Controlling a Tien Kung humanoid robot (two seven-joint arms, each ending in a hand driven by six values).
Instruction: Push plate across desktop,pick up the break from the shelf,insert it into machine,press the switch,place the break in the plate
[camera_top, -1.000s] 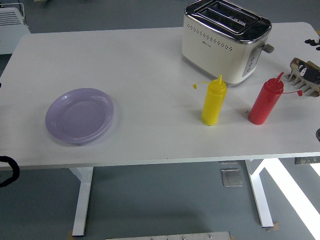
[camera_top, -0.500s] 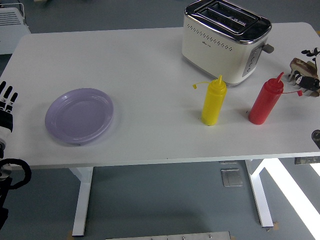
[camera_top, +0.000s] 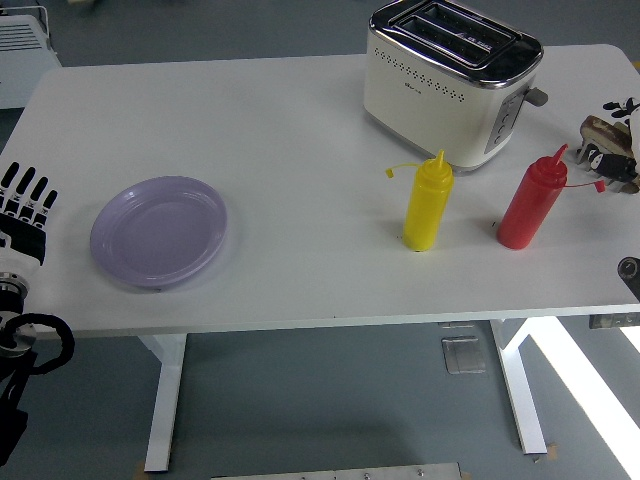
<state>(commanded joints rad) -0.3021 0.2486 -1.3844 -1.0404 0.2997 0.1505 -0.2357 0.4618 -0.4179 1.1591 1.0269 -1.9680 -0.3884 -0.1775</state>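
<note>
A lilac plate (camera_top: 160, 232) lies on the left part of the white table (camera_top: 300, 130). My left hand (camera_top: 25, 205) is at the table's left edge, a short way left of the plate and apart from it, open with fingers (camera_top: 28, 190) straight and holding nothing. The cream toaster (camera_top: 450, 80) stands at the back right with both slots empty. A slice of bread (camera_top: 600, 128) sits in a small rack at the far right edge. My right hand (camera_top: 622, 152) shows only partly there, against the rack.
A yellow squeeze bottle (camera_top: 427, 203) and a red squeeze bottle (camera_top: 530, 200) stand in front of the toaster. A part of my right arm (camera_top: 630, 270) shows at the right edge near the table's front.
My left hand has come down into view at the left edge and moved right, closer to the plate. At the right edge my right hand has moved down against the bread rack.
</note>
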